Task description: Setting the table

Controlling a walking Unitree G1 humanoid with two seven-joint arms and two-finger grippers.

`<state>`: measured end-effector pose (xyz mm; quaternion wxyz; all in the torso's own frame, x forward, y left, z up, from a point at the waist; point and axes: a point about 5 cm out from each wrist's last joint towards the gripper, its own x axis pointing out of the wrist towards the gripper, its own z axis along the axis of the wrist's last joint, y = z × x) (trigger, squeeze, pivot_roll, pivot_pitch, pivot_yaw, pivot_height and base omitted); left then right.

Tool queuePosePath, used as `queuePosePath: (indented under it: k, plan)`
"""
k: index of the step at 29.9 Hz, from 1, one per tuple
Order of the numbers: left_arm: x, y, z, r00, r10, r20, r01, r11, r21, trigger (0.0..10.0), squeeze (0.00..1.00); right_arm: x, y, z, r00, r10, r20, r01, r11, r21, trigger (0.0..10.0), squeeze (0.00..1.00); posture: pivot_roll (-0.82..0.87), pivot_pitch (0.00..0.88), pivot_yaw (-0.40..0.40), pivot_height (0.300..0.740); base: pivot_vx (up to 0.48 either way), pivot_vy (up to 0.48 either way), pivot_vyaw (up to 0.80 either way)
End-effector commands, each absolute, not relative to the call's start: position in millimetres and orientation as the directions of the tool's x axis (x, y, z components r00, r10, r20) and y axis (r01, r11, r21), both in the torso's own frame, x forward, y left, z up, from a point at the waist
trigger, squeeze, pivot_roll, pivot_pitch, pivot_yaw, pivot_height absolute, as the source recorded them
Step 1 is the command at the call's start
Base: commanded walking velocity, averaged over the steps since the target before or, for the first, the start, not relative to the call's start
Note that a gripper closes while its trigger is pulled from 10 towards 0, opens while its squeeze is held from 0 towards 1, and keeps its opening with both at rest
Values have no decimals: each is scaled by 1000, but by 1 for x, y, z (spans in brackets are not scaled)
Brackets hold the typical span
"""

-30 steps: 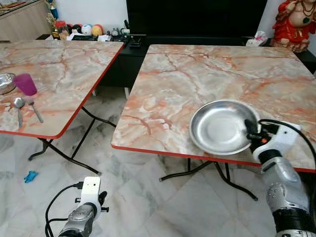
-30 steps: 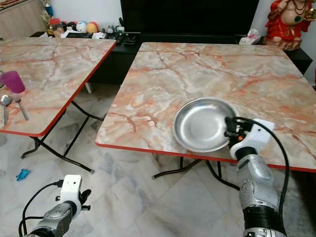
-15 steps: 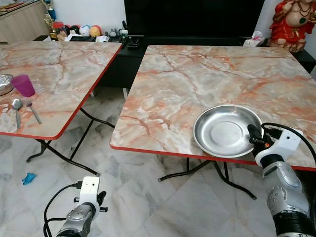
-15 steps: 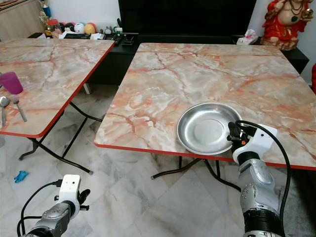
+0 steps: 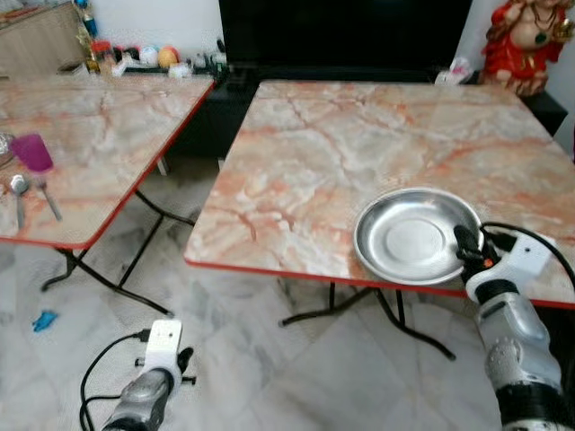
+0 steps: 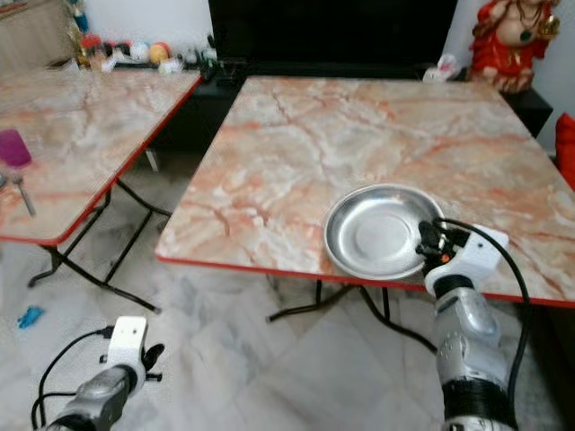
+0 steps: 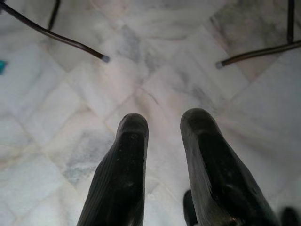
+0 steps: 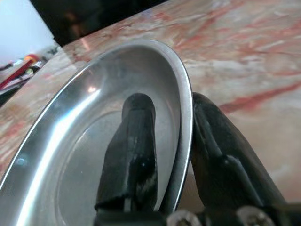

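Left eye view: we saw a steel plate (image 5: pixel 415 238) at the front edge of the nearer marble table (image 5: pixel 341 153), toward its right side. Our right gripper (image 5: pixel 462 244) was at the plate's right rim.
Left eye view, far side: a second marble table (image 5: pixel 99 135) stood to our left, carrying a purple cup (image 5: pixel 33 153) with a spoon (image 5: pixel 18 190) and a fork (image 5: pixel 47 197) just beside it — all well apart from the plate.
Right eye view: our left gripper (image 6: pixel 148 359) hung low over the pale tiled floor (image 6: pixel 252 368), idle; a small blue object (image 6: pixel 30 316) lay on the floor under the left table.
Left wrist view: the two black fingers (image 7: pixel 120 179) of the left gripper were parted with a clear gap between them, nothing in it, only floor tiles and a table leg (image 7: pixel 51 33) beyond.
Right wrist view: the right gripper was closed on the plate's rim (image 8: pixel 186 117) — one finger (image 8: pixel 131 155) inside the bowl, the other (image 8: pixel 225 155) outside, against the tabletop side. The plate looked slightly tilted here; we could not tell whether it sat flat.
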<state>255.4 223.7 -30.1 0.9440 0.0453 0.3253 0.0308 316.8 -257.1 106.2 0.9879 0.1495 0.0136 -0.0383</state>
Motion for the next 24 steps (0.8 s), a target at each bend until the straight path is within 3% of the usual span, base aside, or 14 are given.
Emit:
queuePosePath:
  k: [1,15,24]
  plan:
    - [254,221,-32,780,84,-621,-34,995,92,10000,0,317,-261,110,996,-89,-20,91,951,295,10000,0,24,0,28,740,0,0,0]
    - [253,224,-32,779,94,-619,-60,995,75,10000,0,322,-264,116,994,-107,-6,104,951,292,10000,0,28,0,24,740,0,0,0]
    - [253,224,-32,779,94,-620,-66,995,68,10000,0,324,-259,116,996,-87,-9,86,955,285,10000,0,30,0,25,740,0,0,-752]
